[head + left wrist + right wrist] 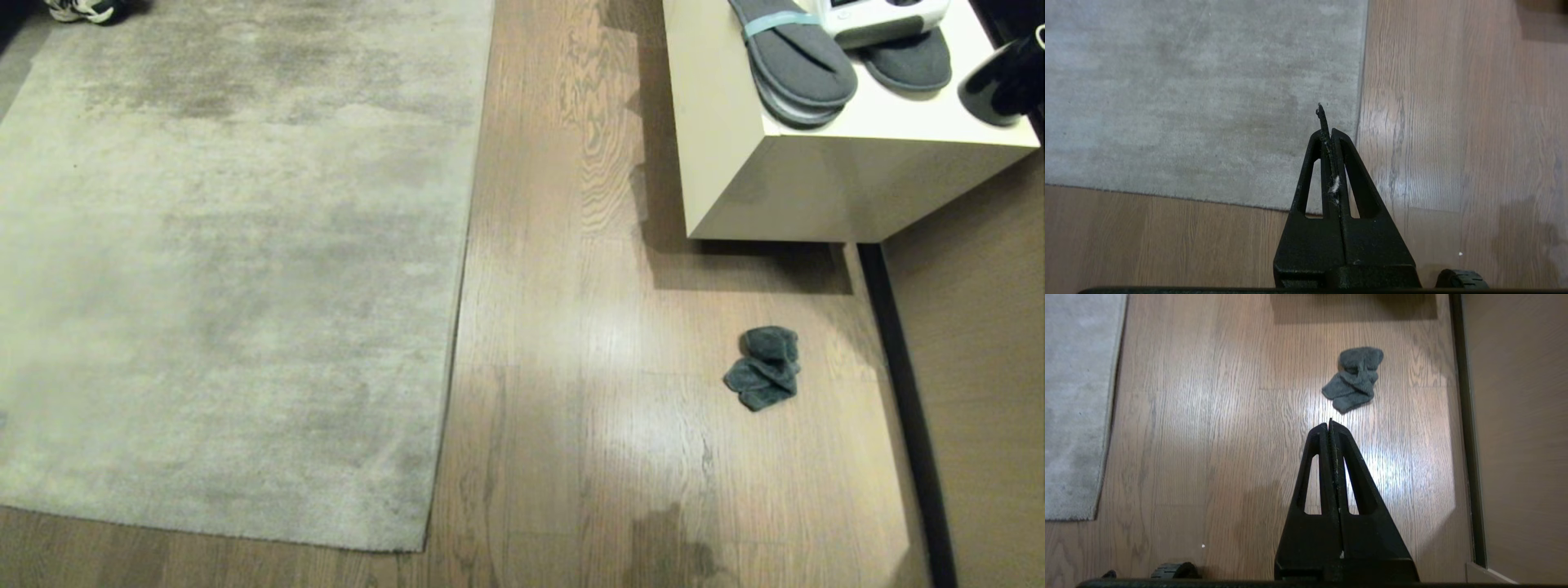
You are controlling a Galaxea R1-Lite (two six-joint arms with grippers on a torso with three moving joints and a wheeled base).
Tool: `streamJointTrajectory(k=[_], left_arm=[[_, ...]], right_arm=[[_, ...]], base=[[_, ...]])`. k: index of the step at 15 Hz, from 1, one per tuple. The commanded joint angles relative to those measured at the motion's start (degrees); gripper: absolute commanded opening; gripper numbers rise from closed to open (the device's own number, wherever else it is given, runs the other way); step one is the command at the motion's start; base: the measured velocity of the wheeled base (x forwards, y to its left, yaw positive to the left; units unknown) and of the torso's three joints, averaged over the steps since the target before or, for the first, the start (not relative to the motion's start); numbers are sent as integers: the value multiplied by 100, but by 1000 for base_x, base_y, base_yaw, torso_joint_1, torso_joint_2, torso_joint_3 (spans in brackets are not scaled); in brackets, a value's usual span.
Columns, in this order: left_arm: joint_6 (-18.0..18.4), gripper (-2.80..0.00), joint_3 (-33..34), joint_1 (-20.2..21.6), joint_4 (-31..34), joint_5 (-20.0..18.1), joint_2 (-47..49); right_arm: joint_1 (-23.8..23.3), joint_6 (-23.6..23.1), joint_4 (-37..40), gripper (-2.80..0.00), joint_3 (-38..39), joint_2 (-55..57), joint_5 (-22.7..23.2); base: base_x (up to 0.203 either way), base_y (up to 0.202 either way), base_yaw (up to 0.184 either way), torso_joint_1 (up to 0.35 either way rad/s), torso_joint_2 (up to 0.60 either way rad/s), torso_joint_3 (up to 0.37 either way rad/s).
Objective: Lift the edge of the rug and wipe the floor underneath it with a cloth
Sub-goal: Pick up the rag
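- Our left claw (1329, 132) hangs above the floor (1453, 143), jaws pressed together and holding nothing, only lint stuck between them; its tips sit over the rug's near corner, just inside the rug edge (1360, 102).
- Our right claw (1330, 425) is likewise pressed together and empty, tips just short of the cloth (1353, 379), not touching it.
- The cloth lies crumpled on bare planks, well apart from the rug edge, near the foot of a pale cabinet (767, 188).
- We judge the task at its opening: nothing gripped, rug flat. Next calls for spreading the right claw, dropping onto the cloth, then lifting the edge with the left.
- The head view shows neither claw, but does show slippers (796, 61) atop the cabinet and a shoe (82, 10) beyond the rug; wrist views alone show the claws.
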Motion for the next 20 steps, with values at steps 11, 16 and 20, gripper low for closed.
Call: streamJointTrajectory(k=[11,16,20], left_arm=[[-12,-280,0,4,1,5,9],[-39,-280,0,4,-8,5,9],[-56,-280,0,4,-8,5,9]], right_arm=[[1,2,-3,-280,0,-2,2],[1,2,-3,-280,0,-2,2],[1,2,-3,-280,0,-2,2]], base=[[0,0,0,3,1,-196],[0,0,0,-1,3,-196],[0,0,0,3,4,-197]])
